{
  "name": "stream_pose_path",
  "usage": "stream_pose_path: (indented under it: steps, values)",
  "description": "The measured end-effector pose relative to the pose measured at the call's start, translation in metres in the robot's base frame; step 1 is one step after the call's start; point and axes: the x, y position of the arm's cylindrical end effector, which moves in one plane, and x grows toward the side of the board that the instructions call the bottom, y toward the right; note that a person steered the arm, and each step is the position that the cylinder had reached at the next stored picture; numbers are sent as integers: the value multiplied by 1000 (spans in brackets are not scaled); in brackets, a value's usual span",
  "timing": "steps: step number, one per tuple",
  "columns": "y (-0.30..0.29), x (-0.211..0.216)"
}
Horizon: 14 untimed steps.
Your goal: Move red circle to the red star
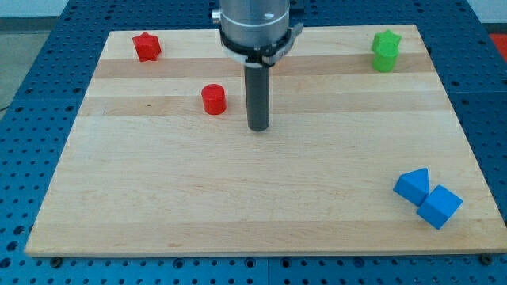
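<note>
The red circle [213,100], a short cylinder, stands on the wooden board [238,198] left of centre in the upper part. The red star [146,47] lies near the board's top left corner, up and to the left of the circle. My tip [258,127] rests on the board just right of the red circle and slightly lower, with a small gap between them. The dark rod rises from it to the arm's grey mount at the view's top.
A green star-shaped block [386,50] stands near the board's top right corner. A blue triangle [413,186] and a blue cube [439,207] touch each other near the bottom right corner. A blue perforated table surrounds the board.
</note>
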Motion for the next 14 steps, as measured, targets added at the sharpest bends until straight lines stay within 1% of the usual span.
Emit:
stream_pose_path:
  steps: [3, 4, 5, 7, 9, 10, 11, 12, 13, 14]
  values:
    - [-39, -7]
    - [-47, -26]
    - [-60, -56]
    - [-101, -100]
    - [-138, -133]
    - [-111, -108]
    - [-101, -92]
    - [-103, -90]
    - [-132, -80]
    - [-142, -80]
